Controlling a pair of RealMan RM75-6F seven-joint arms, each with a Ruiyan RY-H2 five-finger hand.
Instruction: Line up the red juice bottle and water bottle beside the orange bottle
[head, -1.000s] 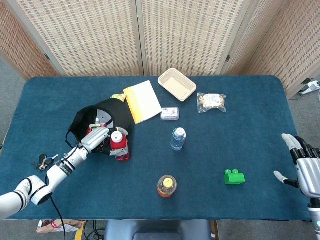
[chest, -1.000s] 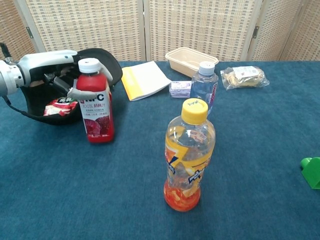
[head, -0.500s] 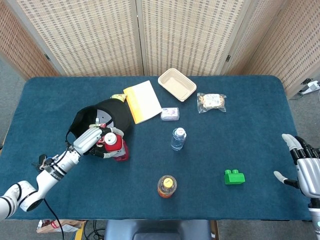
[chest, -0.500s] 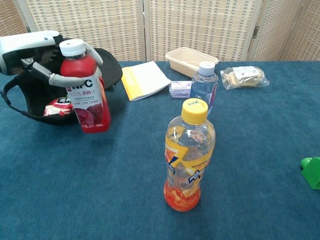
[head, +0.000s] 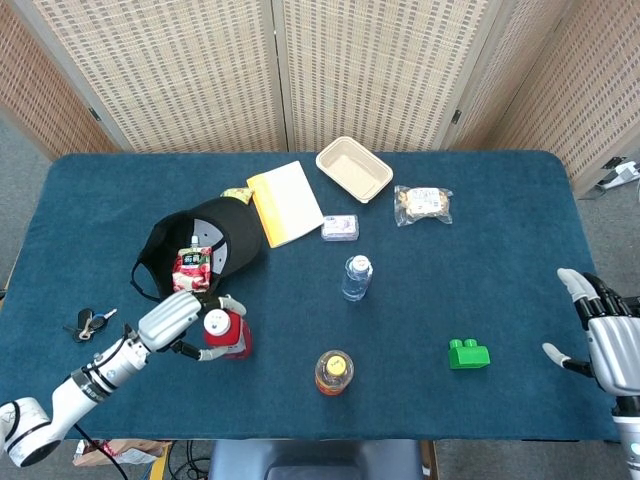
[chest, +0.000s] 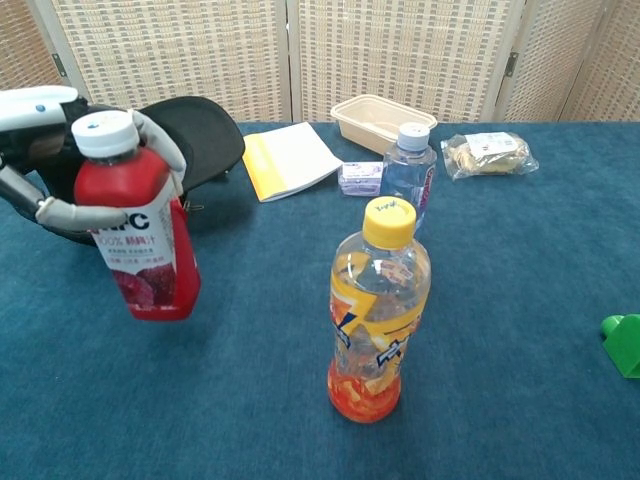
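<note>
My left hand (head: 178, 320) (chest: 48, 165) grips the red juice bottle (head: 224, 335) (chest: 135, 229) by its upper part and holds it tilted above the table, left of the orange bottle (head: 334, 372) (chest: 378, 312). The orange bottle, with a yellow cap, stands upright near the front middle. Behind it the small water bottle (head: 356, 277) (chest: 408, 173) stands upright by itself. My right hand (head: 606, 336) hangs open at the table's right edge, its fingers spread, holding nothing.
A black cap (head: 200, 243) with a snack pouch inside lies at the left, keys (head: 88, 322) near the left edge. A yellow-edged notebook (head: 285, 203), a beige tray (head: 353, 168), a small packet (head: 340, 228) and a bagged snack (head: 423, 203) lie behind. A green block (head: 468, 354) sits front right.
My left hand has lifted the red juice bottle off the table beside the cap and carried it toward the front edge, nearer the orange bottle. The right hand has barely moved.
</note>
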